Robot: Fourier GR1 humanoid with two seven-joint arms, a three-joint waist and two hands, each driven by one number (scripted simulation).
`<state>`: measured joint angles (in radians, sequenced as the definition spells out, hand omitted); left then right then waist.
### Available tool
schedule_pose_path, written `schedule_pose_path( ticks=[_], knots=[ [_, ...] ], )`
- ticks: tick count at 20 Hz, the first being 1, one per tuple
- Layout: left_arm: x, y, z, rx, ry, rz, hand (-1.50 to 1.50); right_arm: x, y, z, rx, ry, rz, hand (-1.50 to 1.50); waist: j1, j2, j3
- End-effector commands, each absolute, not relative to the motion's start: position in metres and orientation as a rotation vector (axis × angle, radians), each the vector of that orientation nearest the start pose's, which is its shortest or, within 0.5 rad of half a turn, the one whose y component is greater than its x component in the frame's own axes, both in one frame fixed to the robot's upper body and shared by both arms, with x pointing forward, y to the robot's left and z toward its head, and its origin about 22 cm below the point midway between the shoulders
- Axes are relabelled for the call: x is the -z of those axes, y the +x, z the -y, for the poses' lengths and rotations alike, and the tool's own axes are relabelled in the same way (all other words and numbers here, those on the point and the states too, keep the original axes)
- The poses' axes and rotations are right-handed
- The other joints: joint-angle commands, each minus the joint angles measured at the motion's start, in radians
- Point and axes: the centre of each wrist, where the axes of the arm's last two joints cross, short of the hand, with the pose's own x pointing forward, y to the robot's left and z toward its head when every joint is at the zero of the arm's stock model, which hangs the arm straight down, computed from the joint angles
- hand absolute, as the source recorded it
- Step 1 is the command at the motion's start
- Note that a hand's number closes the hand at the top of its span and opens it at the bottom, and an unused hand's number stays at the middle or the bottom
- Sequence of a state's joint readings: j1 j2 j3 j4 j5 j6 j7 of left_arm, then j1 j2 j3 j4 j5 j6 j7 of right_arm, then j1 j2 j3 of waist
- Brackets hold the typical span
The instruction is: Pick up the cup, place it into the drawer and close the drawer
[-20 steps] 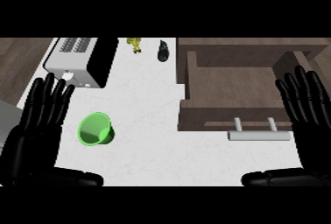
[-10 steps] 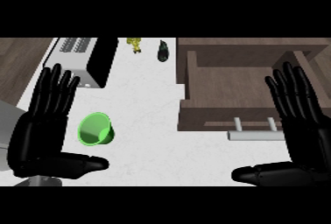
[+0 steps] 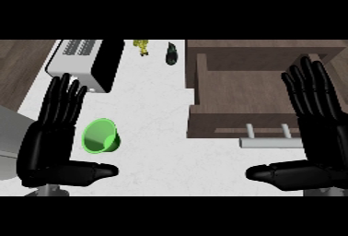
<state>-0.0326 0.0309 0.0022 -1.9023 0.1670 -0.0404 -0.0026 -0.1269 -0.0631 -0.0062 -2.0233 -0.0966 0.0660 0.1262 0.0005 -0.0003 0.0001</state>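
Note:
A green cup [image 3: 101, 135] stands upright on the white counter, left of centre. My left hand [image 3: 51, 138] is open with straight fingers, just to the left of the cup, and its thumb sticks out below the cup. At the upper right, the brown drawer [image 3: 258, 87] is pulled open, and its white bar handle [image 3: 270, 142] sits along the front edge. My right hand [image 3: 314, 133] is open over the drawer's right side and front, thumb pointing left below the handle. Neither hand holds anything.
A white and black toaster [image 3: 85, 62] stands at the back left. A small yellow object [image 3: 142, 46] and a dark bottle-like object [image 3: 171, 54] sit at the back of the counter. A grey surface [image 3: 10, 138] shows at the left edge.
Both hands have moved up and forward into view, with more of the palms and thumbs showing. The view has not shifted. The cup and drawer have not moved.

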Motion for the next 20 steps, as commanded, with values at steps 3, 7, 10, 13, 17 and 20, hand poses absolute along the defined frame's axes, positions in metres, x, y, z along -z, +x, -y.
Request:
schedule_pose_path(
  ticks=[3, 7, 10, 13, 17, 20],
  knots=[
    [-0.069, 0.230, -0.243, -0.072, -0.134, 1.886, -1.50, -0.139, 0.222, 0.230, -0.104, 0.127, 2.022, -1.50, 0.000, 0.000, 0.000],
    [-0.059, 0.235, -0.248, -0.069, -0.100, 1.843, -1.50, -0.130, 0.231, 0.224, -0.107, 0.125, 2.012, -1.50, 0.000, 0.000, 0.000],
    [-0.047, 0.242, -0.254, -0.067, -0.092, 1.829, -1.50, -0.143, 0.229, 0.239, -0.106, 0.138, 2.015, -1.50, -0.001, 0.000, 0.000],
    [-0.025, 0.238, -0.240, -0.105, -0.021, 1.817, -1.50, -0.133, 0.240, 0.238, -0.113, 0.117, 2.026, -1.50, -0.001, 0.001, 0.000],
    [-0.010, 0.243, -0.281, -0.106, -0.018, 1.787, -1.50, -0.126, 0.227, 0.239, -0.107, 0.133, 2.000, -1.50, -0.002, 0.000, 0.000],
    [0.015, 0.248, -0.290, -0.091, 0.011, 1.787, -1.50, -0.149, 0.242, 0.249, -0.116, 0.146, 2.018, -1.50, -0.002, 0.001, 0.000]
  ],
)
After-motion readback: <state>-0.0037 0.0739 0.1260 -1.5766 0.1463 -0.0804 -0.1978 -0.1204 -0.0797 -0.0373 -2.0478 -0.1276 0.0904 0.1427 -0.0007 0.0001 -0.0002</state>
